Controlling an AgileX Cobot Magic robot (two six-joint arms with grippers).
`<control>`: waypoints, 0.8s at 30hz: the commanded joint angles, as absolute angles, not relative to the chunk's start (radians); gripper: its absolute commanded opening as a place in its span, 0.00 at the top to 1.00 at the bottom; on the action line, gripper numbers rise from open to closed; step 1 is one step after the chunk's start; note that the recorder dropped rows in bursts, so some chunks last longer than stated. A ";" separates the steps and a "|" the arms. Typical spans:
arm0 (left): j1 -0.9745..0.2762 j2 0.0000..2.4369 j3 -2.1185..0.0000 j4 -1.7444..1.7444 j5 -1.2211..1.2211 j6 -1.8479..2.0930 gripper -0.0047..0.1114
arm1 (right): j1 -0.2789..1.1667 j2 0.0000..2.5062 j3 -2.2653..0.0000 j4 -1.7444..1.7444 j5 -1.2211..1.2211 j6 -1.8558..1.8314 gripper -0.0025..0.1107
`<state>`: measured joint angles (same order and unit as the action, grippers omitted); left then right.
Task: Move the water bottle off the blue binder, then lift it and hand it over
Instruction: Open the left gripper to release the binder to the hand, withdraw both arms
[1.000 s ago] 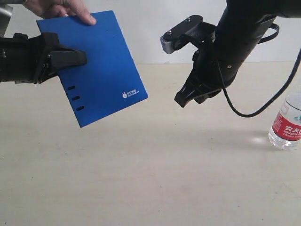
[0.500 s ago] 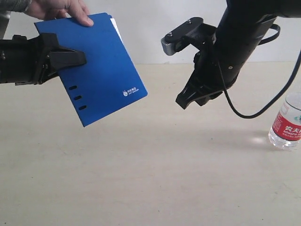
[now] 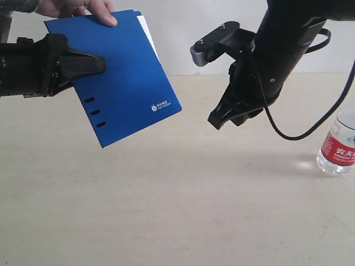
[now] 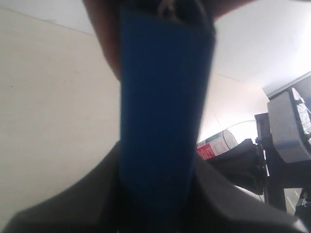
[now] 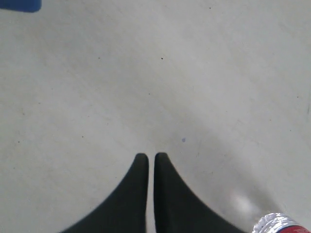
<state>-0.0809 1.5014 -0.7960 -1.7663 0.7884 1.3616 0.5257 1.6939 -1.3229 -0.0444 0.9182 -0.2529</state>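
The blue binder (image 3: 125, 83) hangs tilted in the air at the left, and my left gripper (image 3: 83, 65) is shut on its left edge. A person's hand (image 3: 83, 8) grips its top edge. In the left wrist view the binder (image 4: 163, 111) fills the gap between my fingers, edge-on. The water bottle (image 3: 339, 145) stands upright on the table at the far right, its cap out of frame. My right gripper (image 3: 222, 119) hovers above the table's middle, shut and empty, well left of the bottle. From the right wrist, the gripper (image 5: 150, 158) points at bare table, with the bottle (image 5: 279, 223) at the frame's corner.
The beige table (image 3: 177, 210) runs under both arms, with a white wall behind it. The right arm's black cable (image 3: 288, 130) loops down towards the bottle. A corner of the binder (image 5: 19, 5) shows in the right wrist view.
The binder has shifted slightly right and tilted, with white pages now showing at its top edge. The hand has moved along that edge. My right gripper has barely moved.
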 commanded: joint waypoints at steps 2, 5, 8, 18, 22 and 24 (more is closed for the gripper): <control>-0.082 1.491 -0.792 -1.744 0.742 1.352 0.56 | 0.521 1.684 -1.327 -0.042 0.924 -0.262 0.98; -0.082 1.491 -0.792 -1.739 0.718 1.345 0.55 | 0.521 1.684 -1.327 -0.042 0.924 -0.264 0.98; -0.082 1.491 -0.790 -1.743 0.706 1.339 0.56 | 0.521 1.684 -1.327 -0.042 0.924 -0.264 0.98; -0.082 1.491 -0.790 -1.702 0.703 1.374 0.61 | 0.521 1.684 -1.327 -0.042 0.940 -0.273 0.98; -0.082 1.491 -0.789 -1.604 0.629 1.304 0.58 | 0.521 1.684 -1.327 -0.060 0.960 -0.278 0.98; -0.082 1.491 -0.783 -1.595 0.564 1.302 0.58 | 0.521 1.684 -1.327 -0.060 0.960 -0.278 0.98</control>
<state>-0.0809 1.4948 -0.7944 -1.6245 0.6430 1.3212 0.5257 1.6939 -1.3229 -0.0481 0.9518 -0.2705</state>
